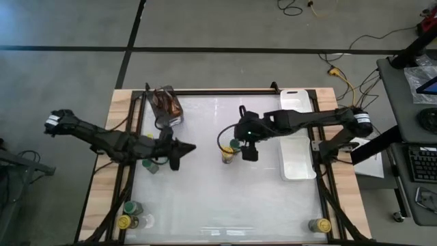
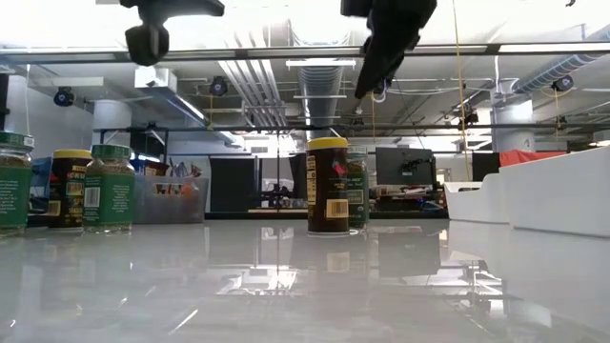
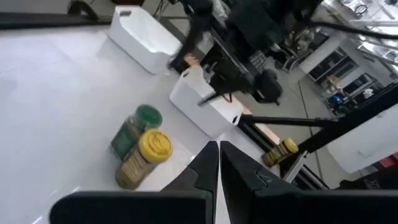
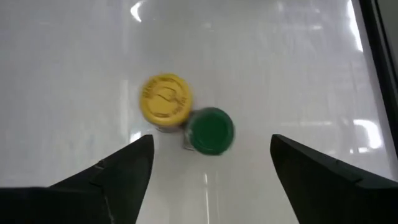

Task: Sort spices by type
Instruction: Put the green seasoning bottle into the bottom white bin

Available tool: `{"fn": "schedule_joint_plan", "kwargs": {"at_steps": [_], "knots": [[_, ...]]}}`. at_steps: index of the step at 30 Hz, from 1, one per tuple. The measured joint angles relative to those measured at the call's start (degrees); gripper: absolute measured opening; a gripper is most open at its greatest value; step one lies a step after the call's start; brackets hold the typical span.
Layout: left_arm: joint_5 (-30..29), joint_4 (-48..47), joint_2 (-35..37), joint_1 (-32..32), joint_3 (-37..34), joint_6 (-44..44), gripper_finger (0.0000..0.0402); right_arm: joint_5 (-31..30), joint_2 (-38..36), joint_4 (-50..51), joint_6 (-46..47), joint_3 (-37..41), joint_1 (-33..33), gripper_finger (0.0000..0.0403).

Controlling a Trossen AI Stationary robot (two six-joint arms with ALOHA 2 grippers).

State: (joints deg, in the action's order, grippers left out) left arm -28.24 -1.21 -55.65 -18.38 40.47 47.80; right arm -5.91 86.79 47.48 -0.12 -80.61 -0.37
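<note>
Two round spice jars stand touching at the glossy white table (image 1: 205, 198) centre.
Right gripper (image 4: 208, 165) hangs released above yellow-lid jar (image 4: 165, 99) and green-lid jar (image 4: 210, 130); left gripper (image 3: 219, 163) is clenched, empty.

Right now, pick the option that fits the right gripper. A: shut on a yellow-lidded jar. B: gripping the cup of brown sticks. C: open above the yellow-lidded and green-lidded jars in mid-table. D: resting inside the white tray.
C: the right gripper has its fingers spread wide over the yellow-lidded jar and green-lidded jar, holding neither.
</note>
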Motion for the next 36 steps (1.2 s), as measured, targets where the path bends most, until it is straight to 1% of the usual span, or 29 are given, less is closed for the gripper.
{"fn": "schedule_joint_plan", "kwargs": {"at_steps": [4,8,10,14,18,24,26,28,31,33,36], "knots": [[-1.7,0.2,-3.1,-2.5,0.0,2.4,0.0,0.4,2.5,0.2,-0.7,0.1,-0.7,0.0324],[-1.9,0.2,-6.4,-2.9,0.0,4.2,0.0,1.3,5.7,0.4,-0.9,0.2,-0.8,0.0326],[-1.8,0.4,-7.7,-2.9,0.0,5.8,0.0,1.9,7.5,0.8,0.4,0.2,-0.8,0.0324],[-1.8,0.4,-8.8,-2.9,0.0,7.1,0.0,1.6,9.6,1.8,3.8,0.3,-1.0,0.0317],[-3.7,0.3,-8.6,-2.8,0.0,7.2,0.0,1.5,9.7,1.6,4.6,0.3,-1.3,0.0318],[-8.7,0.3,-8.4,-2.8,0.0,4.7,0.0,1.4,9.9,1.0,5.0,0.3,-3.3,0.0335],[-8.8,0.3,-8.4,-2.7,0.0,3.3,0.0,1.4,9.9,0.9,5.5,0.3,-3.8,0.0338],[-8.8,0.3,-8.4,-2.7,0.0,-1.6,0.0,1.8,9.9,-0.5,5.4,0.3,-4.0,0.0338],[-8.8,0.4,-8.4,-2.7,0.0,-9.9,0.0,4.5,9.9,-2.6,5.2,0.3,-4.0,0.0334],[-8.7,0.7,-8.4,-2.7,0.0,-11.5,0.0,5.1,9.9,-3.5,5.1,0.3,-3.9,0.0331],[-8.3,0.8,-8.4,-2.7,0.0,-11.4,0.0,5.0,10.0,-3.6,5.0,0.3,-4.0,0.0329]]}}
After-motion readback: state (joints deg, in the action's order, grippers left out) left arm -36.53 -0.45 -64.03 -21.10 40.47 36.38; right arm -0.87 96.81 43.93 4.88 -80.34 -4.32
